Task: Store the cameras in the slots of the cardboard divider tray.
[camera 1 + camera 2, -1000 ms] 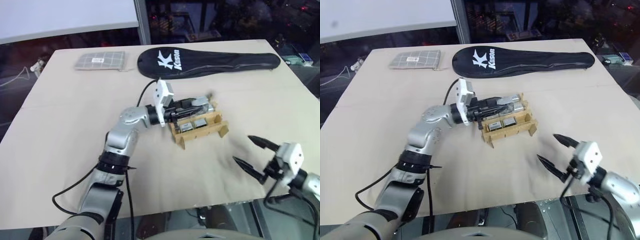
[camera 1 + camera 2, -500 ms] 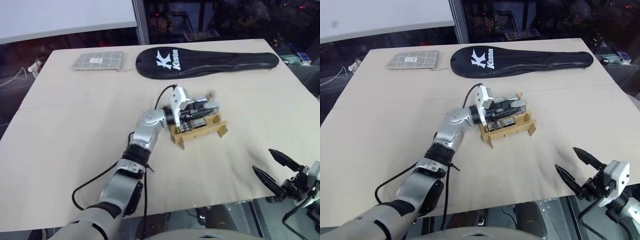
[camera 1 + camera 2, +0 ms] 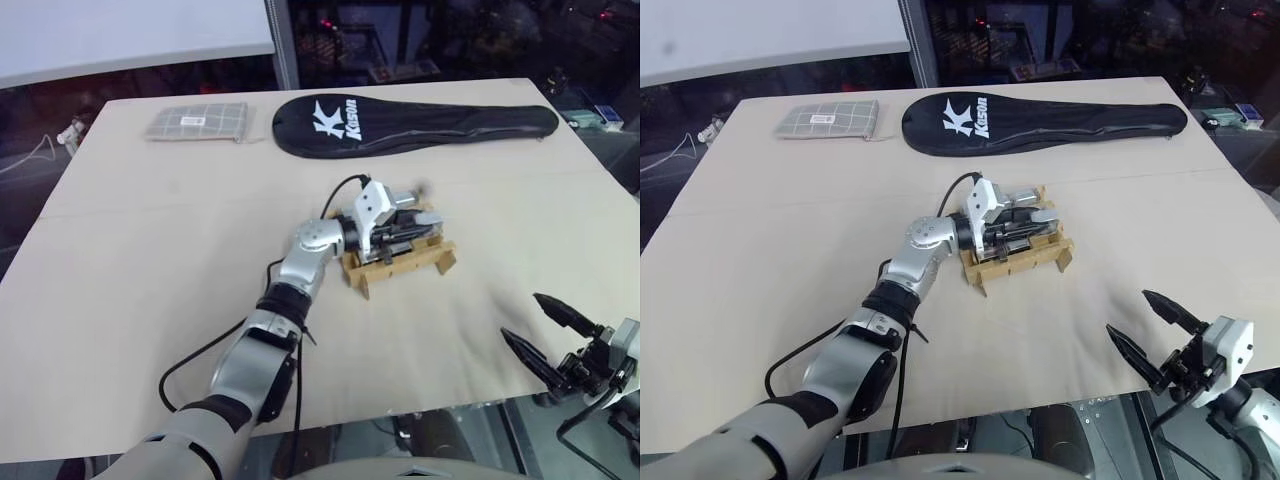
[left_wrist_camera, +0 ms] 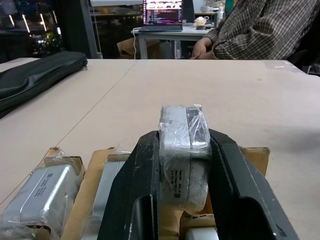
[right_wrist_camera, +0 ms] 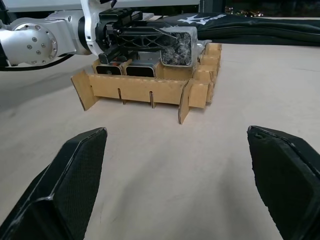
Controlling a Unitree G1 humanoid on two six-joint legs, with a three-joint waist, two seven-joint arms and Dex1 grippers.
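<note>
The cardboard divider tray (image 3: 402, 268) sits mid-table, right of centre. My left gripper (image 3: 416, 224) reaches level across it from the left, shut on a plastic-wrapped silver-grey camera (image 4: 183, 145) held just above the slots. The same camera (image 5: 179, 48) shows over the tray's near row in the right wrist view. Other cameras (image 4: 42, 192) lie in slots beside it, and two (image 5: 142, 69) stand behind the tray's front wall (image 5: 145, 90). My right gripper (image 3: 523, 317) hangs open and holding nothing near the table's front right edge, well clear of the tray.
A long black racket cover (image 3: 415, 120) lies along the far side of the table, and a grey checked pouch (image 3: 197, 122) lies at the far left. A person in a checked shirt (image 4: 260, 30) sits beyond the table. Bare tabletop lies between the tray and my right gripper.
My left gripper has carried the camera to the right and down, from over the tray's middle to over its right end. The right gripper stays open near the front edge.
</note>
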